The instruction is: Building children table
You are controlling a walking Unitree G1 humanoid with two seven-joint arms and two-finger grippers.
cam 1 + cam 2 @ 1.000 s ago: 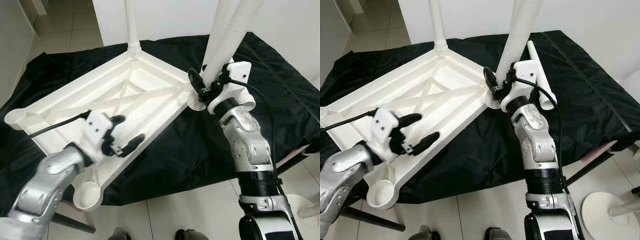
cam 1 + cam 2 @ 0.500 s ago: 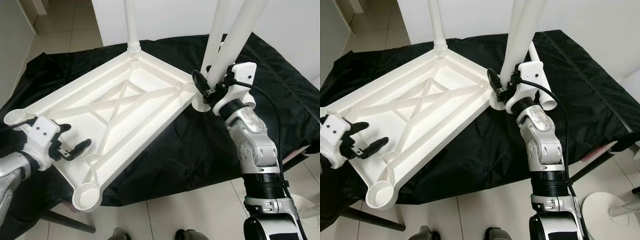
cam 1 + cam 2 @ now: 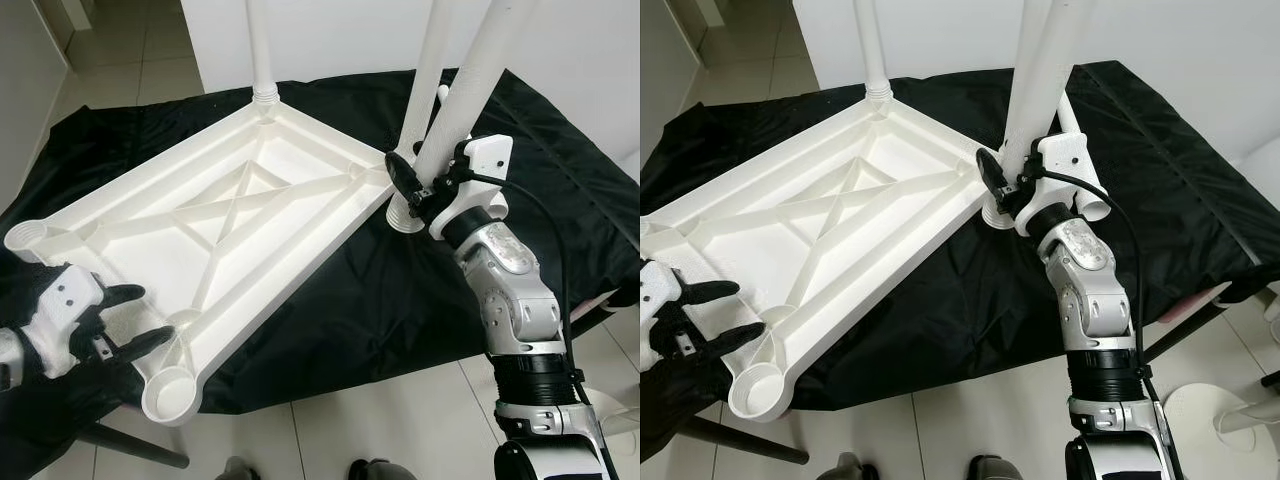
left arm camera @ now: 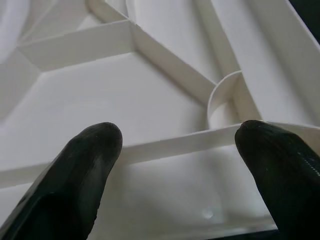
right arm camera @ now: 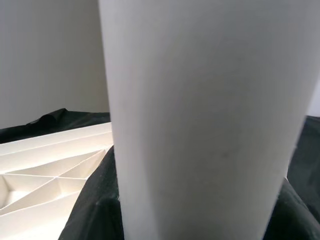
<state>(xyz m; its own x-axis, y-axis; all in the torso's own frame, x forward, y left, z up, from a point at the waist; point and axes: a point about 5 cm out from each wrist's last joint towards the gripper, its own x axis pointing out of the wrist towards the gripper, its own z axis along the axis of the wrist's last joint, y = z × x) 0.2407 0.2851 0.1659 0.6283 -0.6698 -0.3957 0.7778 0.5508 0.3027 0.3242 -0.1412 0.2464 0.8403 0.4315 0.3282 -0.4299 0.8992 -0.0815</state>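
A white plastic tabletop (image 3: 230, 215) lies upside down on a black cloth (image 3: 380, 290). One white leg (image 3: 262, 50) stands in its far corner socket. At the right corner a second leg (image 3: 425, 100) rises from the socket (image 3: 405, 215). My right gripper (image 3: 415, 185) is shut on a third leg (image 3: 475, 85), held tilted just beside that one and looming close in the right wrist view (image 5: 200, 120). Another leg (image 3: 1087, 190) lies on the cloth behind the right wrist. My left gripper (image 3: 140, 318) is open at the near-left edge, close to the empty near socket (image 3: 170, 393); its fingertips (image 4: 85, 165) face a rib.
An empty socket (image 3: 28, 238) sits at the left corner. The cloth drapes over the front edge, with tiled floor (image 3: 350, 420) below. A white wall (image 3: 340, 35) stands behind, and a white round base (image 3: 1220, 420) rests on the floor at lower right.
My left gripper has drawn back off the tabletop's underside to the near-left edge, staying open. The right gripper and its leg have shifted slightly right.
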